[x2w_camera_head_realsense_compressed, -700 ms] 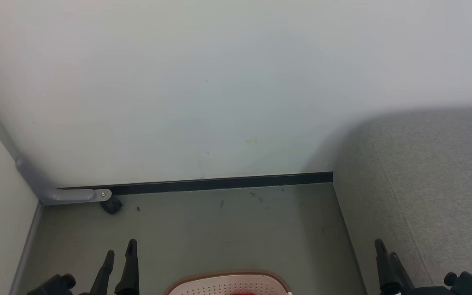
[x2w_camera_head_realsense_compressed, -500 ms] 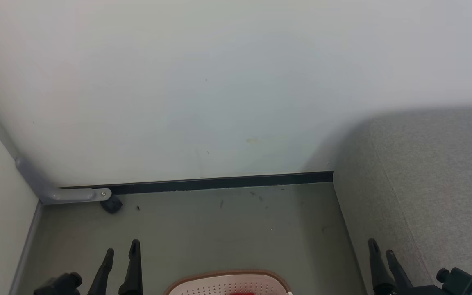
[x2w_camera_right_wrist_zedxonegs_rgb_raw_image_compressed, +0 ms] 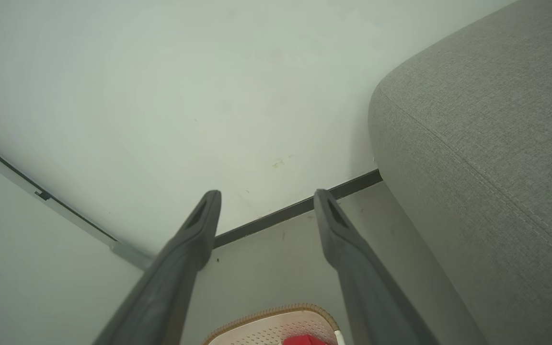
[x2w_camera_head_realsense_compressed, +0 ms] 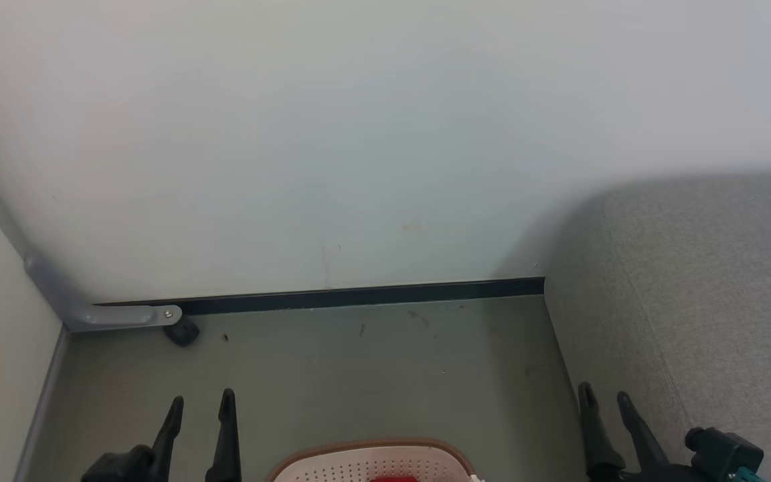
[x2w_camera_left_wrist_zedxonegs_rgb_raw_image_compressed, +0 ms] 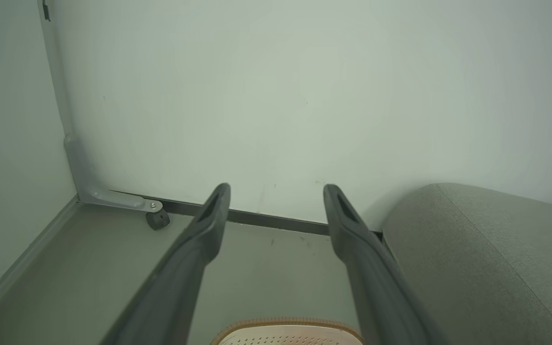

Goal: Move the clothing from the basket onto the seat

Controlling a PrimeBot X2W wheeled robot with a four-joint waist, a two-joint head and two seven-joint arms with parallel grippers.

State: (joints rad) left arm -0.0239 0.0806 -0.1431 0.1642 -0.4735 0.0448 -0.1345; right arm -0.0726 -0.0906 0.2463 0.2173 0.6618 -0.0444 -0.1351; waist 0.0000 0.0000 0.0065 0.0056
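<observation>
Jaws apart and empty on left gripper (x2w_camera_head_realsense_compressed: 202,399) and right gripper (x2w_camera_head_realsense_compressed: 604,393). Red clothing (x2w_camera_head_realsense_compressed: 393,478) lies in basket (x2w_camera_head_realsense_compressed: 322,460) on floor (x2w_camera_head_realsense_compressed: 359,375), near seat (x2w_camera_head_realsense_compressed: 693,301).

- Head cam: high, looks fwd/down at wall (x2w_camera_head_realsense_compressed: 359,134).
- L wrist cam: lower, same wall, seat (x2w_camera_left_wrist_zedxonegs_rgb_raw_image_compressed: 487,268) on rt.
- R wrist cam: tilted, prob. nearest seat; all three share basket (x2w_camera_head_realsense_compressed: 332,468) rim.
</observation>
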